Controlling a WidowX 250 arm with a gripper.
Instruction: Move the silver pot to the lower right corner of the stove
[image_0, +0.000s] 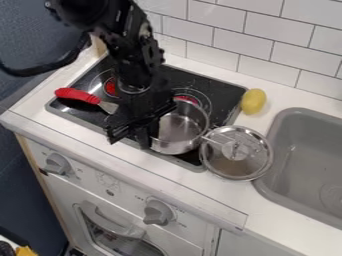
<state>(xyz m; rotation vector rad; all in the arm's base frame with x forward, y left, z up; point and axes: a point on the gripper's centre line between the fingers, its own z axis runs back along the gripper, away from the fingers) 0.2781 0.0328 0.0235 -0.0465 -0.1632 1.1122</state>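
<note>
The silver pot (179, 131) stands upright on the front right part of the black stove (81, 118), its shiny inside facing up. My gripper (142, 134) hangs down over the front middle of the stove, at the pot's left rim. It hides part of the pot's left side and some of the cooktop behind. Whether it holds the rim cannot be made out.
A clear lid with a metal rim (236, 171) lies right of the pot, over the stove's right edge. A red-handled utensil (79, 95) rests at the stove's left. A yellow object (253, 101) lies near the tiled wall, and a grey sink (304, 145) is at the right.
</note>
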